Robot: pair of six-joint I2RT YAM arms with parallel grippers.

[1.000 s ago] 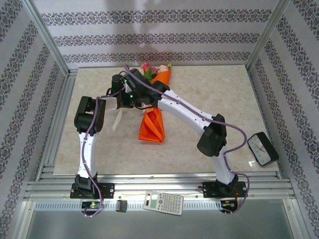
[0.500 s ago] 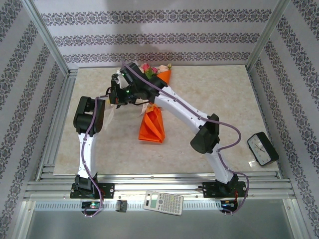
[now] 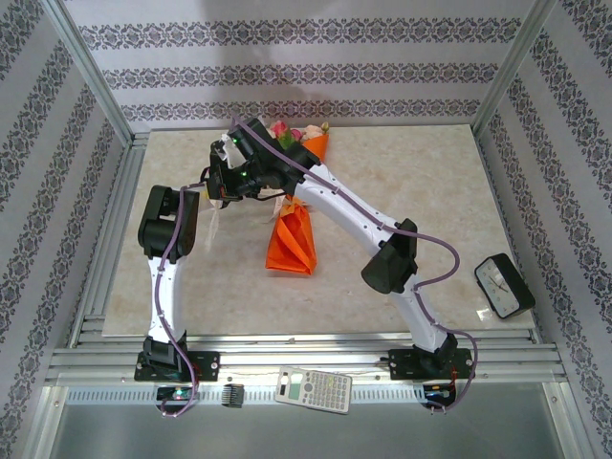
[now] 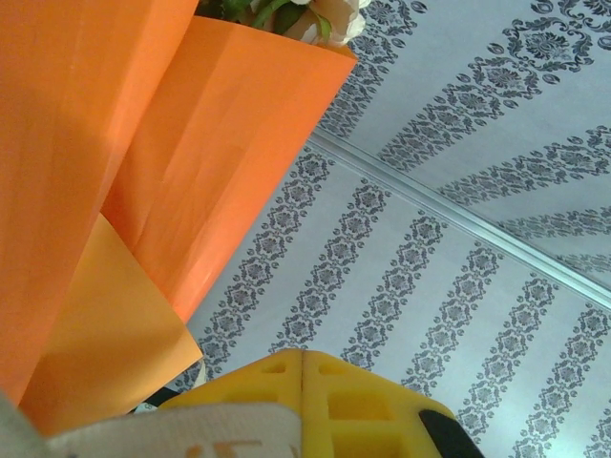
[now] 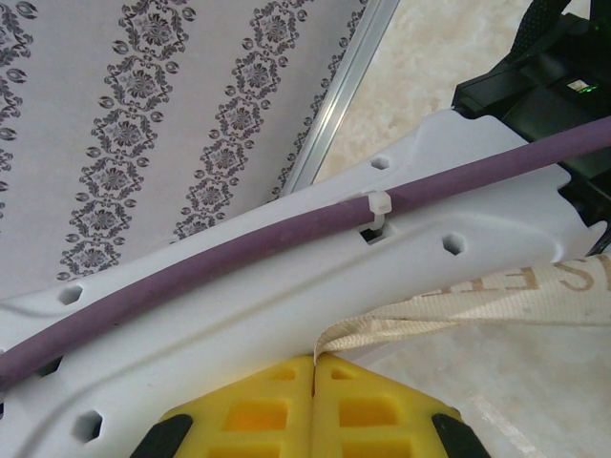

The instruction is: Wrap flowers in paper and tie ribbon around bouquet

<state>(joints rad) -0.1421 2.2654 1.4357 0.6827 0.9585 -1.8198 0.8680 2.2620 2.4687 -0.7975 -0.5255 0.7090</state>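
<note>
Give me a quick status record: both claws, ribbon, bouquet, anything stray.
left claw: fingers closed; a ribbon strip crosses below them, pinch unclear
right claw: shut on ribbon, which trails off to its right
bouquet: orange cone lying on table, flowers at far end
stray items: clock at right edge; calculator on front rail

- The right arm (image 3: 344, 206) slants across the middle of the tabletop (image 3: 440, 182); both arms meet at far left, closing that corner.
- The bouquet (image 3: 293, 239) lies beneath it, centre to far edge.
- A ribbon (image 5: 477, 296) stretches from the right gripper (image 5: 315, 361), hard against a white arm link (image 5: 286, 286).
- The bouquet's paper (image 4: 220, 143) crowds the left gripper (image 4: 304, 367).
- The right half is bare up to a clock (image 3: 504, 285).
</note>
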